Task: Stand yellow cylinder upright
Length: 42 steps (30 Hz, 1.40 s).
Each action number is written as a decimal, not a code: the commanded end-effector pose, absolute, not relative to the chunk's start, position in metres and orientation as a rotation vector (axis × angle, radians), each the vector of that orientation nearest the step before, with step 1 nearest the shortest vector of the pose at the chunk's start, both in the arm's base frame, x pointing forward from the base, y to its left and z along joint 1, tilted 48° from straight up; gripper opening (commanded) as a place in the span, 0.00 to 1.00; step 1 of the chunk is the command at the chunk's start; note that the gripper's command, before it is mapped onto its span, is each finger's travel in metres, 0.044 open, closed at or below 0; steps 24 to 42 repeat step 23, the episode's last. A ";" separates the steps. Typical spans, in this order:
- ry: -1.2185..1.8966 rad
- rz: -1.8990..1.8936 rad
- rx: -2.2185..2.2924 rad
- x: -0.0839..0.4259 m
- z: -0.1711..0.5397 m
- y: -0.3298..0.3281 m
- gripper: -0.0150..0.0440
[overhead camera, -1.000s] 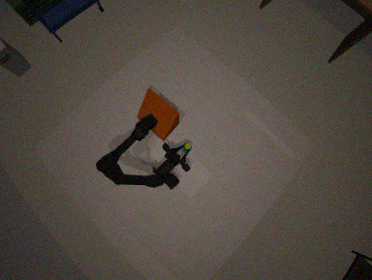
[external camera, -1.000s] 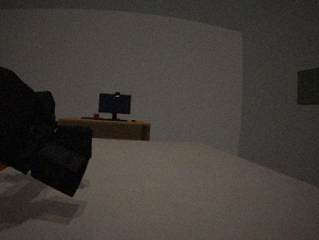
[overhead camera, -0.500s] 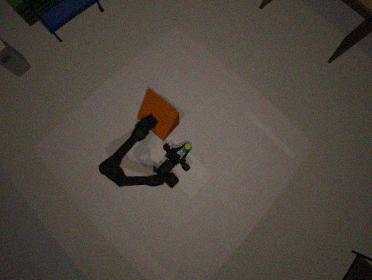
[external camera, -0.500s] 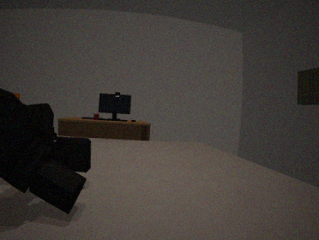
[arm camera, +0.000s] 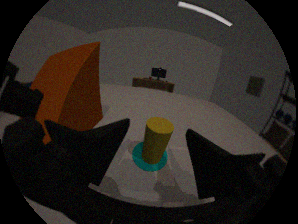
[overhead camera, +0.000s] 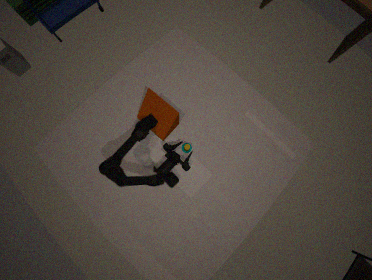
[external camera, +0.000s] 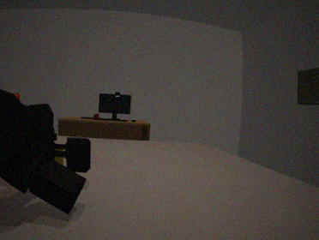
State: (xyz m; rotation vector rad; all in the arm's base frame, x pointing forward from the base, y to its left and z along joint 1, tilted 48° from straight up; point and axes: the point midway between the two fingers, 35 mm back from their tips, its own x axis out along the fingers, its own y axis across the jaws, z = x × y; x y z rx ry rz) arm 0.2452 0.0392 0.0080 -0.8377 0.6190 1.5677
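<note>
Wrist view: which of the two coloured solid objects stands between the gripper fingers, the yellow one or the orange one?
The yellow tall cylinder. It stands upright on the cyan circle, between the open fingers without touching them. The orange block sits off to the left, outside the gripper.

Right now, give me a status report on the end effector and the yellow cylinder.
End effector open, holding nothing. Yellow cylinder upright on the cyan circle, fingers apart either side, not touching. Orange block close by on the left.

arm (external camera: pixel 30 159) cut by left edge; cyan circle (arm camera: pixel 141 159) partly hidden
</note>
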 end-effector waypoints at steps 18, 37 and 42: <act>0.636 1.586 -0.829 0.230 0.066 0.102 0.93; 1.030 1.609 -0.906 0.218 0.051 0.111 0.93; 1.030 1.609 -0.906 0.218 0.051 0.111 0.93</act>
